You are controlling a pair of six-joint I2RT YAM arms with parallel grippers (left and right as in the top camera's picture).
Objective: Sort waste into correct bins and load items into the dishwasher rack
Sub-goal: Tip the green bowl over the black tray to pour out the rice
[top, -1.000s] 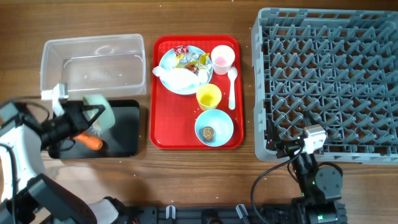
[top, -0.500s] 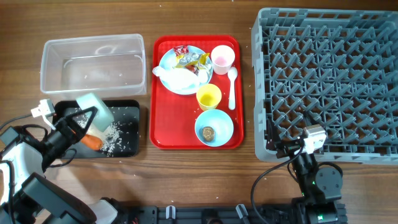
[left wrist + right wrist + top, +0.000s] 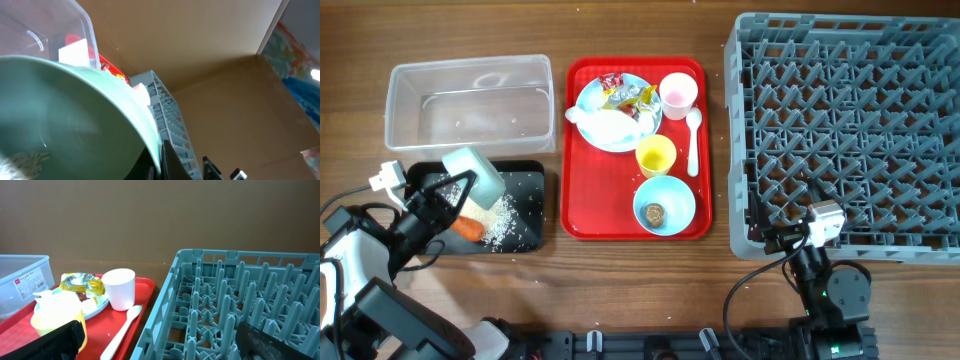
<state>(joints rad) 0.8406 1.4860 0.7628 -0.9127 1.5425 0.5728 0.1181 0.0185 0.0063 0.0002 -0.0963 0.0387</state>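
My left gripper [image 3: 448, 197] is shut on the rim of a light blue bowl [image 3: 475, 174] and holds it tilted over the black tray [image 3: 527, 178]. An orange carrot [image 3: 470, 228] and white rice grains [image 3: 501, 224] lie in that tray. In the left wrist view the bowl [image 3: 75, 110] fills the lower left of the frame, its rim pinched in my left gripper [image 3: 159, 161], with a few grains [image 3: 20, 160] still inside. My right gripper [image 3: 165, 345] is open and empty, raised above the front edge of the grey rack [image 3: 850, 130].
The clear tub [image 3: 470, 100] stands behind the black tray. The red tray [image 3: 582, 215] holds a plate [image 3: 588, 100] with wrappers [image 3: 622, 92] and tissue [image 3: 605, 126], a pink cup [image 3: 678, 92], a yellow cup [image 3: 655, 155], a spoon [image 3: 693, 140] and a bowl [image 3: 672, 195] with a brown lump [image 3: 655, 212].
My left arm has risen slightly and tipped the bowl. Rice has spilled from it onto the black tray beside the carrot. The right arm has not moved.
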